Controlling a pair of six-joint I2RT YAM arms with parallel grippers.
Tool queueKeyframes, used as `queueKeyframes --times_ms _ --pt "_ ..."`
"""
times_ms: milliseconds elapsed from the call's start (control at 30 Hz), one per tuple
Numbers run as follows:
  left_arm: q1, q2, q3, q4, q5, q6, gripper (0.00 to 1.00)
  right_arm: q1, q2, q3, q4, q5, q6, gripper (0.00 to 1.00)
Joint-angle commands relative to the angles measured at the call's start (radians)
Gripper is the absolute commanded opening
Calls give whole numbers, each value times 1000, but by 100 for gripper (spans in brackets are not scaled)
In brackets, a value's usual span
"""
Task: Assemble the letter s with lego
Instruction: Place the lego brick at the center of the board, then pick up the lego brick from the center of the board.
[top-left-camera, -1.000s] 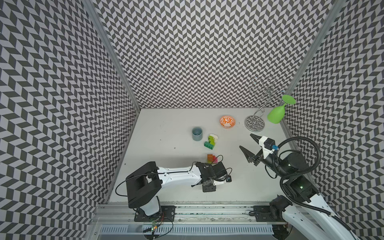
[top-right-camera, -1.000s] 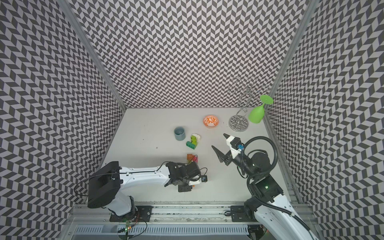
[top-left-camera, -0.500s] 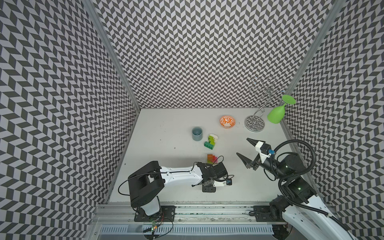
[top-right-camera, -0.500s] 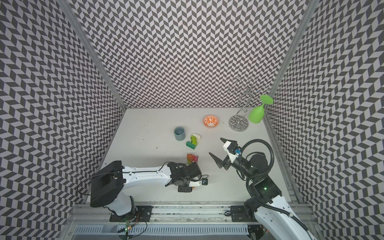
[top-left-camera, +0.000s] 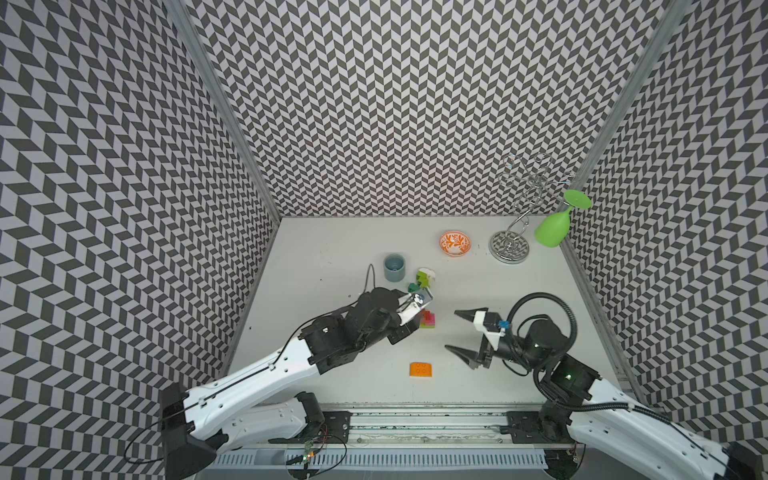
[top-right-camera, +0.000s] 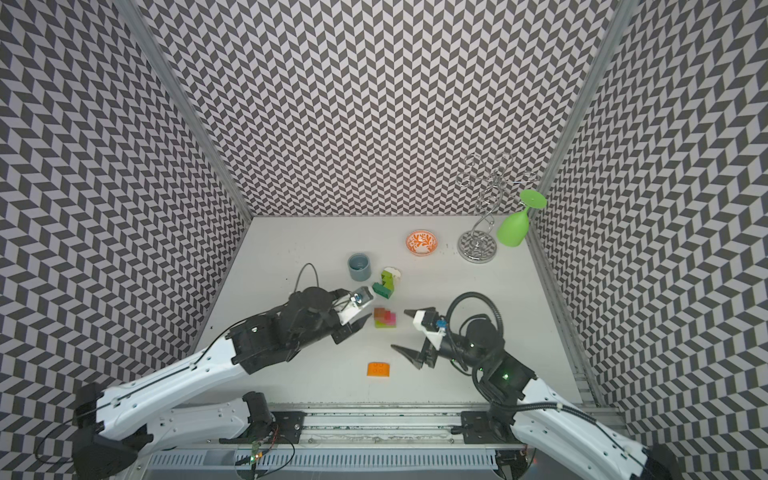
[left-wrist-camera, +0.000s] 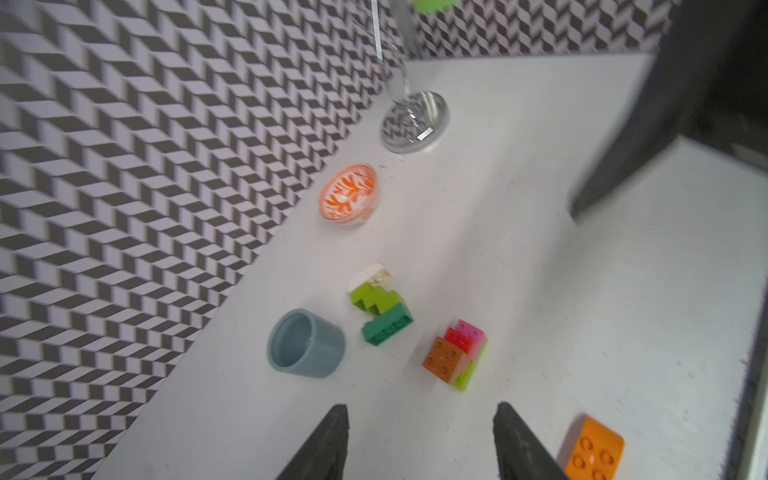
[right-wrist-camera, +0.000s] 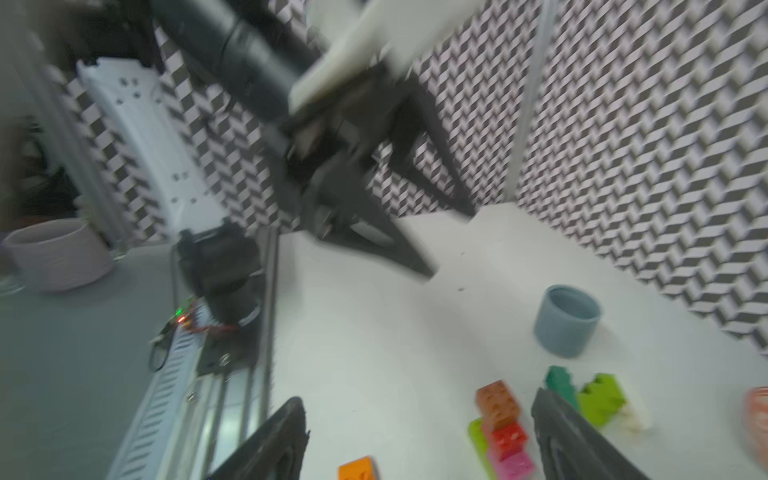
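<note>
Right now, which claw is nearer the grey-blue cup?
Left. The left claw hangs open short of the cup, beside the brick stack. The right claw, also open, sits past that stack, farther from the cup.

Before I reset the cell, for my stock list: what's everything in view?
Oblong lego brick: one, orange, front, alone
Stepped lego stack: one, brown, red, pink, lime, middle
Lego cluster: one, lime, dark green, white, behind the stack
Round cup: one, grey-blue, upright
Small patterned bowl: one, orange and white, back
Wire glass rack: one, chrome, back right corner
Plastic wine glass: one, green, hung inverted on rack
Left gripper: one, black, open
Right gripper: one, black, open
</note>
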Motion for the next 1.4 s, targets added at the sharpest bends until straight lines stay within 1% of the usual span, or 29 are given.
queueKeyframes --times_ms 0,33,133,233,367,500,633,933,1233,1367 --pt "67 -40 -59 125 -31 -177 59 130 48 -81 195 140 16 85" --pt "96 -52 -73 143 -15 -214 59 158 65 -142 242 149 24 85" --pt "188 -73 -109 176 61 -289 60 179 105 -215 341 154 18 83" --pt "281 -76 -149 199 146 -338 60 180 155 -245 378 143 -25 82" --pt "352 -71 -183 217 209 -369 60 180 263 -225 378 137 -39 80" --pt "373 -68 -193 235 251 -378 60 181 390 -207 433 116 -66 77" --pt "387 -71 -197 233 267 -378 60 178 494 -178 490 103 -76 75" --pt "413 -72 -202 236 305 -384 60 168 707 -151 587 112 -113 75" --pt "433 -69 -205 238 329 -390 60 146 831 -130 647 126 -136 77" --pt "436 -69 -205 239 333 -390 60 140 861 -136 653 110 -144 73"
